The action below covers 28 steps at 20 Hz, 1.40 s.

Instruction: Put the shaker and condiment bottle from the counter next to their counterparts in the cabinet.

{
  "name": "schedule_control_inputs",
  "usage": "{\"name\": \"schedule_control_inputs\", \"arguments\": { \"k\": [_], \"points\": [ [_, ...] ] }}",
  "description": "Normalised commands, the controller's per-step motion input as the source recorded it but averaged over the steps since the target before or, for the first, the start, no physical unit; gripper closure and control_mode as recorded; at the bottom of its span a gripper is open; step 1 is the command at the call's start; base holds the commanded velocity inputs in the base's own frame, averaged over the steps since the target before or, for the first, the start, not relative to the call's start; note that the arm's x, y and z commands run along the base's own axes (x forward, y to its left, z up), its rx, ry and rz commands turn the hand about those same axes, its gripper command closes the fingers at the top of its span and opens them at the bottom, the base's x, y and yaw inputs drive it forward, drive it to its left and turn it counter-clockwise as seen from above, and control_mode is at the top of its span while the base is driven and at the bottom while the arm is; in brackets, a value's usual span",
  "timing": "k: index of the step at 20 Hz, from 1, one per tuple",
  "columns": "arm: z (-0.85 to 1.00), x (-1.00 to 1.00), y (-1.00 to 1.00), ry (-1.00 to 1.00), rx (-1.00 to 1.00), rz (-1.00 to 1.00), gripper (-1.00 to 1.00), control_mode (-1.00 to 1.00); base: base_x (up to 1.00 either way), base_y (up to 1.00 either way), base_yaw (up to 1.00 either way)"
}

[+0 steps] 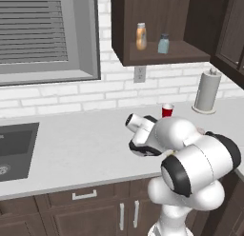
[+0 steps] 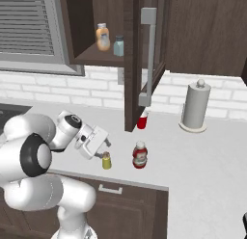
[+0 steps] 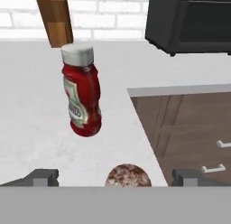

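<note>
While the two-finger gripper [image 2: 102, 153] is hovering with its jaws spread wide and empty, the stubby yellow-green shaker [image 2: 106, 161] is standing between its fingertips near the pale counter's [image 2: 202, 156] front edge. It is looking light, rigid and smooth-sided, so pinching its body below the dull cap seems best. The red condiment bottle [image 3: 82, 97] is waiting just beside it.

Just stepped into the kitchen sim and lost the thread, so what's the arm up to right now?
The arm has brought its pincer down over the yellow-green shaker near the counter's front edge. In the hand view the shaker's cap sits between the two spread fingertips, so nothing is gripped yet. The red condiment bottle stands just beside it, untouched. Up in the open cabinet, the orange bottle and the pale blue-grey shaker wait on the shelf.
</note>
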Motion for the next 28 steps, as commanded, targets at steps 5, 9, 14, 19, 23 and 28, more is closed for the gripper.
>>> {"name": "schedule_control_inputs", "arguments": {
  "k": [5,9,14,19,23,28],
  "points": [
    [-0.15,0.00,0.00,0.00,0.00,0.00,-1.00,-1.00,0.00,0.00,0.00],
    [-0.17,0.00,0.00,0.00,0.00,0.00,-1.00,-1.00,0.00,0.00,0.00],
    [-0.18,0.00,0.00,0.00,0.00,0.00,-1.00,-1.00,0.00,0.00,0.00],
    [-0.06,0.00,0.00,0.00,0.00,0.00,-1.00,-1.00,0.00,0.00,0.00],
    [-0.01,0.00,0.00,0.00,0.00,0.00,-1.00,-1.00,0.00,0.00,0.00],
    [-0.02,0.00,-0.04,0.00,0.00,0.00,-1.00,-1.00,0.00,0.00,0.00]
  ]
}}
